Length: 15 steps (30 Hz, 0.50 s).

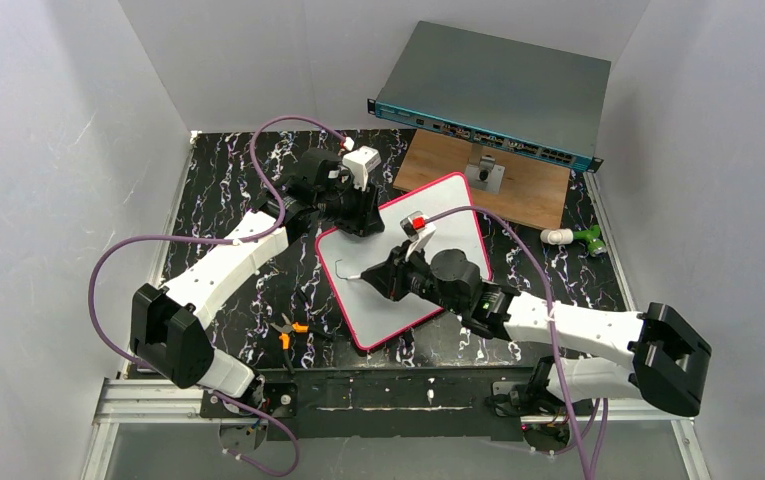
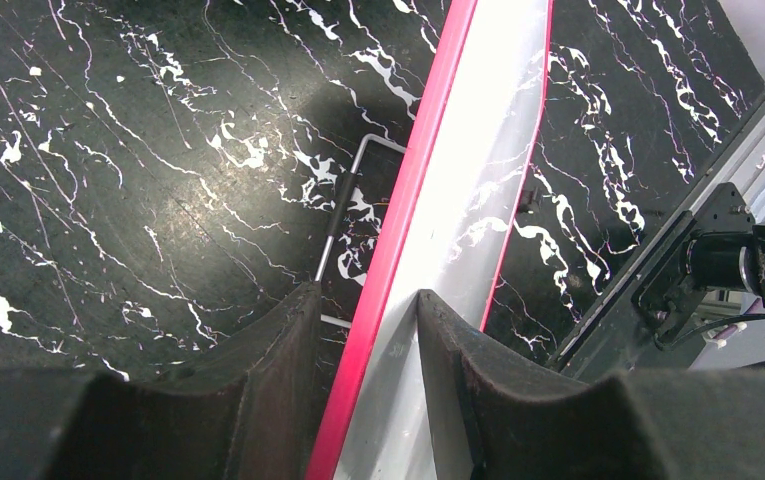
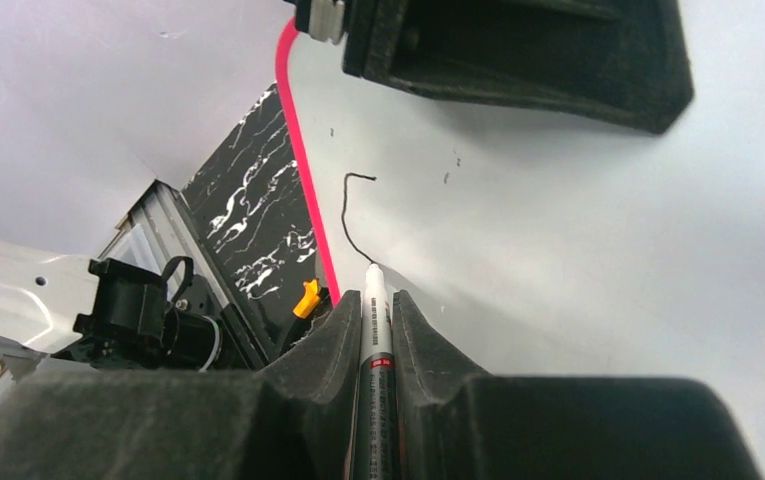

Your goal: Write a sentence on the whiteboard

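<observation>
The whiteboard (image 1: 453,215), white with a pink-red frame, lies slanted on the black marbled table. My left gripper (image 1: 363,222) is shut on its far edge; in the left wrist view (image 2: 363,295) the fingers straddle the pink frame (image 2: 403,235). My right gripper (image 1: 383,275) is shut on a grey marker (image 3: 376,335), with the tip touching the board (image 3: 578,260) near its left edge. Of the sentence, only one short curved black stroke (image 3: 346,215) shows; no words are legible. The stroke also shows in the top view (image 1: 341,272).
A grey-teal network switch (image 1: 498,90) leans at the back over a wooden board (image 1: 518,190) with a small metal stand (image 1: 485,172). Orange-handled pliers (image 1: 288,330) lie left of the whiteboard. A green-and-white object (image 1: 578,238) lies at the right. A wire bracket (image 2: 343,215) lies beside the board's edge.
</observation>
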Available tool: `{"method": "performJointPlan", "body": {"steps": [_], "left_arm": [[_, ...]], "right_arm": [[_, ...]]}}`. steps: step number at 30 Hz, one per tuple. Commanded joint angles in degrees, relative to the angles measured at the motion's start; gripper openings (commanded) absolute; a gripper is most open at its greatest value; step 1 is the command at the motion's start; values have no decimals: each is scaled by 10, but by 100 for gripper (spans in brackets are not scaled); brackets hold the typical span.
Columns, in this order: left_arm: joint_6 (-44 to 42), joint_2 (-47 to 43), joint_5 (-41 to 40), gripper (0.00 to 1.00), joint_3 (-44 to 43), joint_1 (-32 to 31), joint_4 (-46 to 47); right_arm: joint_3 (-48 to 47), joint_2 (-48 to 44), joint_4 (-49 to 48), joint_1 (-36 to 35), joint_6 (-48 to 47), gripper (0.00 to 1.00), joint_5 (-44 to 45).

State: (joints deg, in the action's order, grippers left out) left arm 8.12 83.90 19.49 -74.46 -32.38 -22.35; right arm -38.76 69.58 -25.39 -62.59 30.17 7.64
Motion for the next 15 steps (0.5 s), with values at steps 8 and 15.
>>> {"method": "performJointPlan", "body": {"steps": [8, 15], "left_arm": [[-5, -32, -7, 0, -4, 1, 20], [-6, -34, -5, 0, -1, 1, 21]], "right_arm": [[-3, -30, 43, -1, -5, 1, 80], [-11, -36, 41, -1, -17, 1, 73]]}}
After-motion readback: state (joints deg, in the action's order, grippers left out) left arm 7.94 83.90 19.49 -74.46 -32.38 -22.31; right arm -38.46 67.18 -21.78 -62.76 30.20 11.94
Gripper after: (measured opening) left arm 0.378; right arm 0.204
